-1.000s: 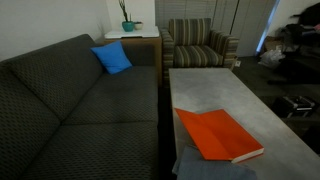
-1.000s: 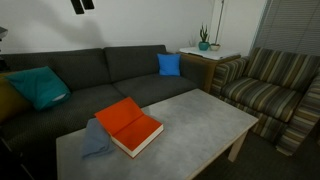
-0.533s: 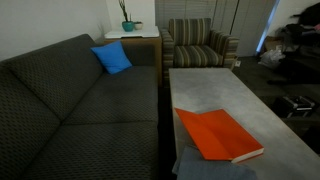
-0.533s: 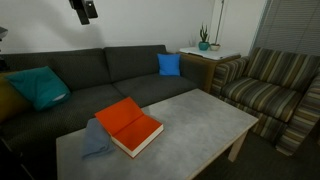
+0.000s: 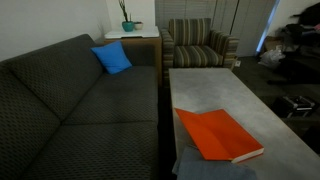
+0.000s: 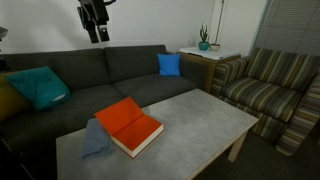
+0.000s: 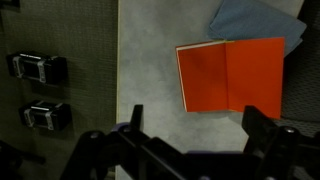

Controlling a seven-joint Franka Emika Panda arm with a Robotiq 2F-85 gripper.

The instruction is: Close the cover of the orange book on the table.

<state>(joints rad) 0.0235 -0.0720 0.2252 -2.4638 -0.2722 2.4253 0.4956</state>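
Observation:
The orange book [image 5: 218, 135] lies flat on the grey stone-look table [image 5: 230, 85], near the sofa-side edge; it also shows in the other exterior view [image 6: 128, 126] and in the wrist view [image 7: 230, 75]. A crease splits its orange surface into two parts, the cover [image 7: 204, 77] raised at an angle; pale page edges show along one side. My gripper [image 6: 97, 36] hangs high above the table, well away from the book. In the wrist view its fingers [image 7: 194, 112] are spread wide and hold nothing, with the table [image 7: 150, 70] and book below.
A grey cloth [image 6: 95, 140] lies against the book's end, also in the wrist view [image 7: 255, 20]. A dark sofa [image 6: 120, 70] with a blue cushion [image 6: 169, 64] and a teal cushion [image 6: 38, 86] runs along the table. A striped armchair [image 6: 275, 90] stands at the far end.
My gripper has come down from the top edge of the exterior view and a little to the right. The book and cloth have not moved.

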